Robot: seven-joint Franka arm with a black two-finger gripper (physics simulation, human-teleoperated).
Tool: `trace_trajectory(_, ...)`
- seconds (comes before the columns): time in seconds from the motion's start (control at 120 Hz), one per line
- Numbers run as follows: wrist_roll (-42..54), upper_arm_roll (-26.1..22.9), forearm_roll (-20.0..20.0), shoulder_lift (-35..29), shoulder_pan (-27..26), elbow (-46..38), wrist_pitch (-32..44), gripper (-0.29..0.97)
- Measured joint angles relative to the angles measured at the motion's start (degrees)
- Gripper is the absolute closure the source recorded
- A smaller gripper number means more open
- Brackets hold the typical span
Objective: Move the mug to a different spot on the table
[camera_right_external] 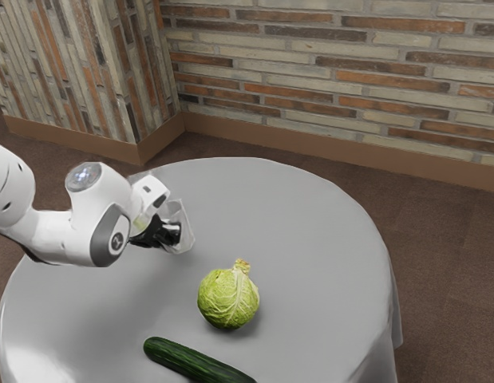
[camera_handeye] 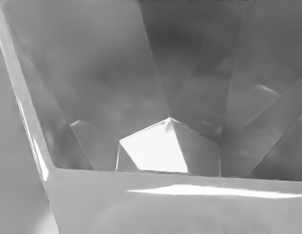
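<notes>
A clear, faceted glass mug point(camera_right_external: 181, 227) sits at the tip of the tool point(camera_right_external: 165, 234), up and toward the exterior view's left from the cabbage point(camera_right_external: 228, 298) and well apart from it. The mug is see-through, so the grey table point(camera_right_external: 310, 231) shows through its walls and its outline is faint. I cannot tell whether its base touches the table or hangs just above it.

The black tool points toward the exterior view's right and meets the side of the mug that faces away from the cabbage. Whether the tool is apart, together or clamped on the glass, I cannot tell from these pictures. The white arm point(camera_right_external: 79, 223) comes in from the exterior view's left, farther from the cabbage than the mug is.

In the wrist view the mug is right under the hand: slanted grey glass panels meet at 1 bright white facet, with a pale band of glass crossing in front of them.

The cabbage stands upright, pale green with its stem end up. A dark green cucumber point(camera_right_external: 195, 361) lies on the table just beside the cabbage, on its near side, not touching it. Behind the cabbage, beyond the far edge of the table, a brown floor point(camera_right_external: 446, 231) runs to a brick wall point(camera_right_external: 334, 72).
</notes>
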Motion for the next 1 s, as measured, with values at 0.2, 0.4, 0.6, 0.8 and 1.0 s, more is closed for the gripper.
trace_trajectory(0.2, 1.16, -0.24, -1.79, 4.46, -2.72, -1.05, 10.63, 0.79)
trace_trajectory(0.4, 2.32, -0.57, -2.44, 9.31, -3.72, 1.43, 14.72, 0.79)
trace_trajectory(0.6, 3.02, -0.64, -3.56, 10.26, -4.78, 1.45, 15.80, 0.79)
trace_trajectory(0.8, 3.47, -0.65, -4.26, 10.46, -4.87, 1.35, 15.52, 0.79)
trace_trajectory(1.0, 3.27, -0.71, -5.39, 10.38, -4.83, 1.51, 14.32, 0.54)
